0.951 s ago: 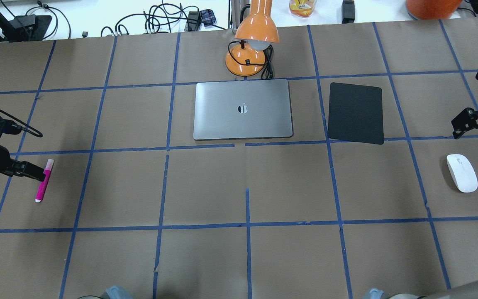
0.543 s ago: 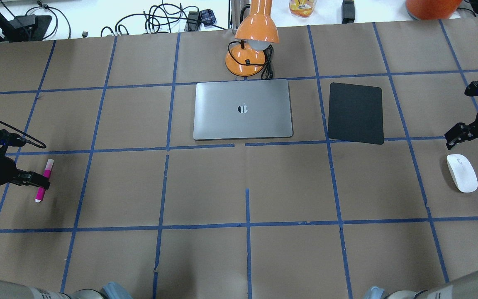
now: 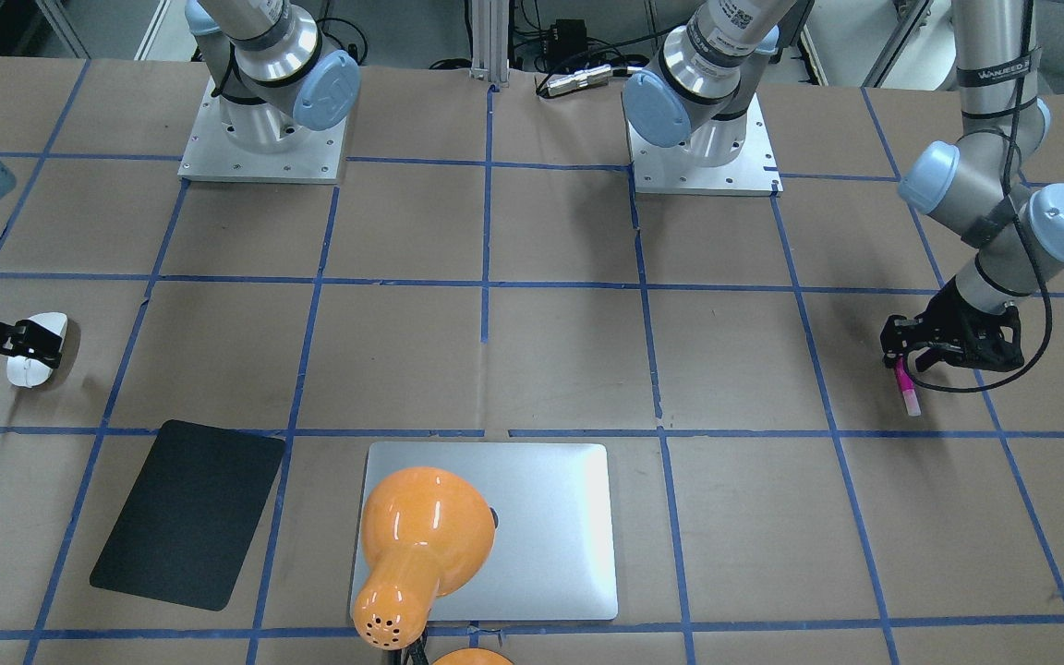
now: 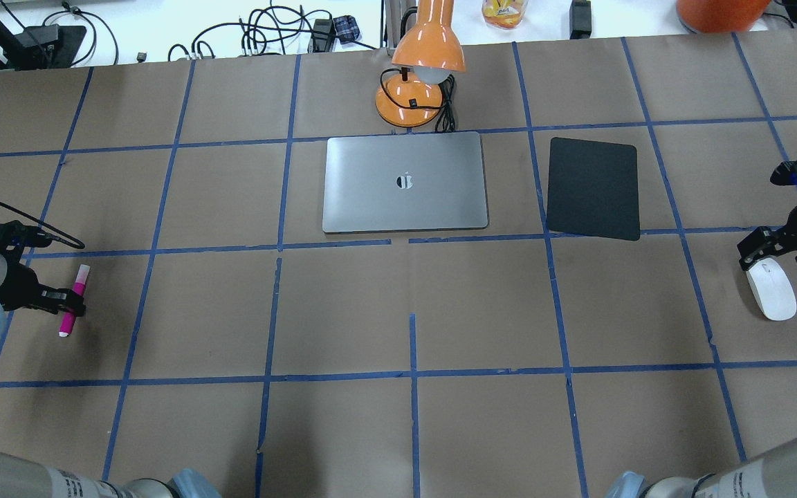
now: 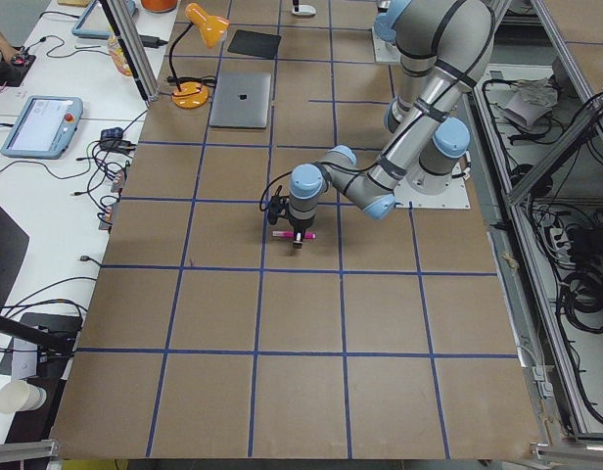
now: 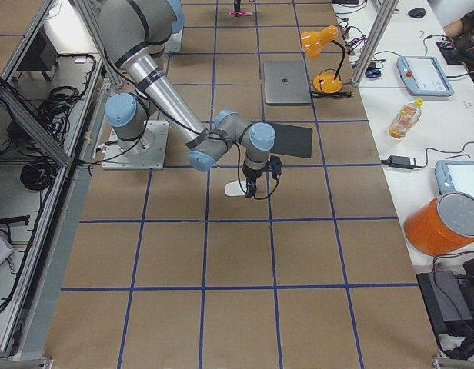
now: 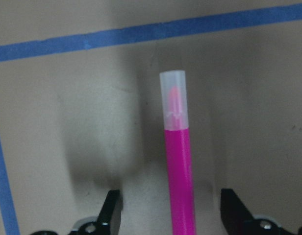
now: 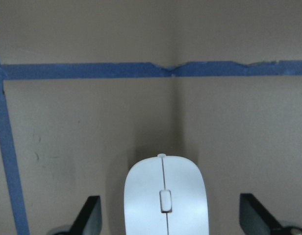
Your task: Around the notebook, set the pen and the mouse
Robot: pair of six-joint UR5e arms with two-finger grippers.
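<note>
The pink pen (image 4: 75,299) lies on the brown paper at the table's far left. My left gripper (image 4: 70,303) is down over its middle, open, with a finger (image 7: 112,211) on each side of the pen (image 7: 180,166) and a gap to both. The white mouse (image 4: 773,292) rests at the far right. My right gripper (image 4: 776,257) hovers open over the mouse's far end, and the mouse (image 8: 165,195) sits centred between the fingers (image 8: 90,215) without touching them. The silver notebook (image 4: 405,200) lies shut at the table's middle back.
An orange desk lamp (image 4: 418,76) stands just behind the notebook, its head hanging over the lid in the front-facing view. A black mat (image 4: 593,188) lies to the notebook's right. Cables and boxes line the white bench past the far edge.
The left gripper has slid onto the pen and now straddles it. The right gripper has travelled from beyond the mouse toward it and now hangs over its far end. Pen and mouse have not moved.
</note>
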